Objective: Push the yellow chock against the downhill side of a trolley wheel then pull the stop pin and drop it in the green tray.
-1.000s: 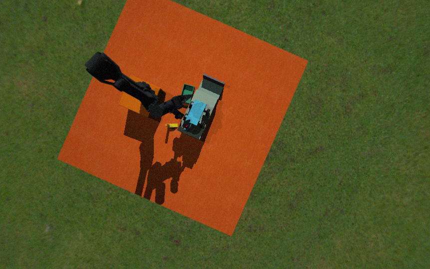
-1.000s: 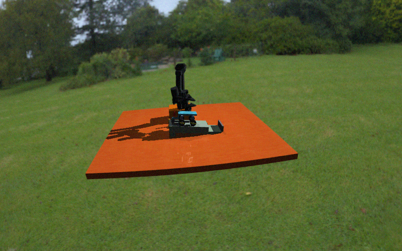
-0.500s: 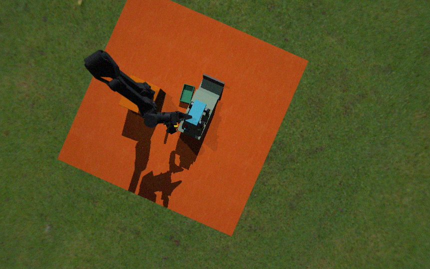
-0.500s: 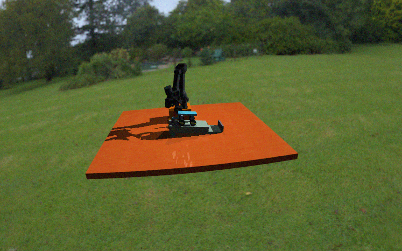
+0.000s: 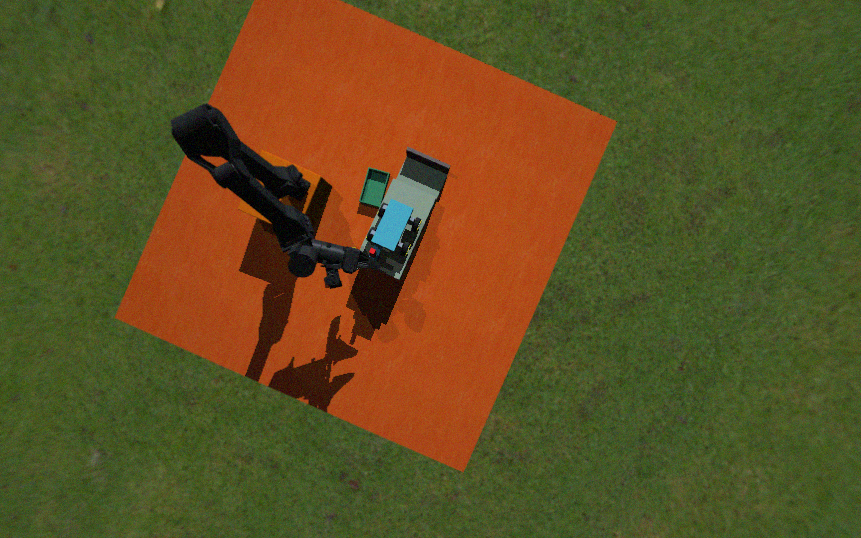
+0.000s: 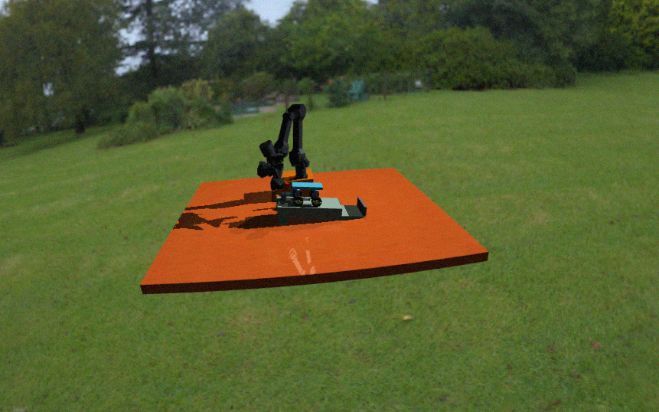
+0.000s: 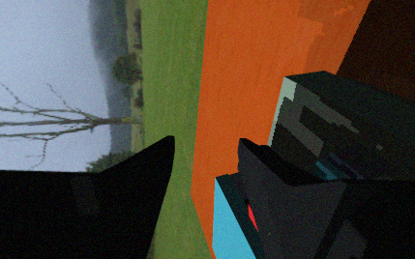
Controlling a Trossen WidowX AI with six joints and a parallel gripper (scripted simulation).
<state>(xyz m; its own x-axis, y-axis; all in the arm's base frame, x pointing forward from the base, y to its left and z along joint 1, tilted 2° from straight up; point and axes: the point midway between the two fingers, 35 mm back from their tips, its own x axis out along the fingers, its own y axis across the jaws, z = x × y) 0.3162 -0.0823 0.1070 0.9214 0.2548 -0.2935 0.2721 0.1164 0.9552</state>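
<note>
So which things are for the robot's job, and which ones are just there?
For the job:
- blue-topped trolley
- ramp
- red-headed stop pin
- green tray
- gripper
- yellow chock: needed too, but I can't make it out

Just there:
- grass
- trees
</note>
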